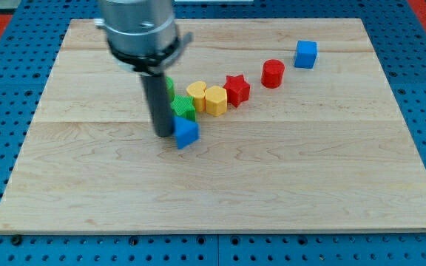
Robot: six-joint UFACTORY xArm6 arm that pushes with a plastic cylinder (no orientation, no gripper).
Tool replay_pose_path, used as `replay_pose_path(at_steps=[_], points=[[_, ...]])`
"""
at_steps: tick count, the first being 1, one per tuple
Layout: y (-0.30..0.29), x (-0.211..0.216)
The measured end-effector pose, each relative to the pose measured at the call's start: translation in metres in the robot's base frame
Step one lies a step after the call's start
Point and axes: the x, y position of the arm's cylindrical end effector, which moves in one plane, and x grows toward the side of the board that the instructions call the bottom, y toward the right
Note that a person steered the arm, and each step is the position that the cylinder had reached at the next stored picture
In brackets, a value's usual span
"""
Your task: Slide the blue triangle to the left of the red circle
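My tip stands just at 9 o'clock of the blue triangle, touching or almost touching it. The red circle sits far off at 2 o'clock on the surface. Between them lie green blocks, two yellow blocks and a red star. I think a good push goes around those. The arm stands straight up. There is no claw here, only a rod.

2 blue blocks, 2 red, 2 yellow, 2 green, 1 wooden board.
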Motion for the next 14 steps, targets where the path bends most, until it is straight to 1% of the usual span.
replay_pose_path(at_steps=[1,2,3,4,5,7,8,9,10,11,12,13,14], points=[[0.049,0.003],[0.049,0.027],[0.077,0.031],[0.125,0.029],[0.157,0.026],[0.191,-0.027],[0.223,-0.044],[0.200,-0.094],[0.222,-0.080],[0.212,-0.065],[0.128,-0.065],[0.105,-0.083],[0.153,-0.094]])
